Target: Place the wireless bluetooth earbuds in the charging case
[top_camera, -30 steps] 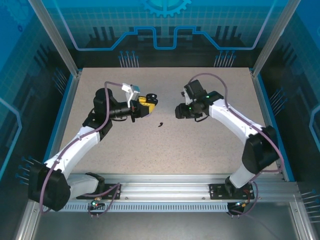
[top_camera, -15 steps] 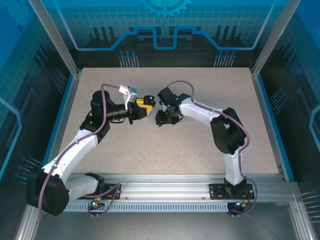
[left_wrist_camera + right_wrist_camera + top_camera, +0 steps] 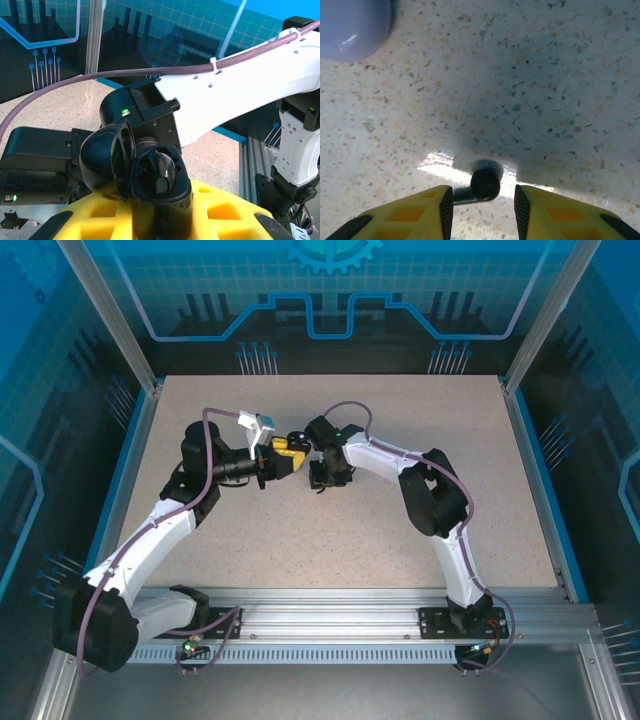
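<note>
Yellow pads of R gripper stand part-open astride one black earbud lying on speckled tabletop, placed so a short squeeze should pinch it. L gripper clamps the charging case firm, lid flipped open, cavity exposed, prob so the bud can go straight in

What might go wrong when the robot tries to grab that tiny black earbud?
The earbud is tiny and rounded, and it lies on the table between the right gripper's open fingers, near their tips. It might roll or pop out when they squeeze. Also, the left gripper holds the open charging case very close to the right gripper, so the two could bump and knock the case loose.
</note>
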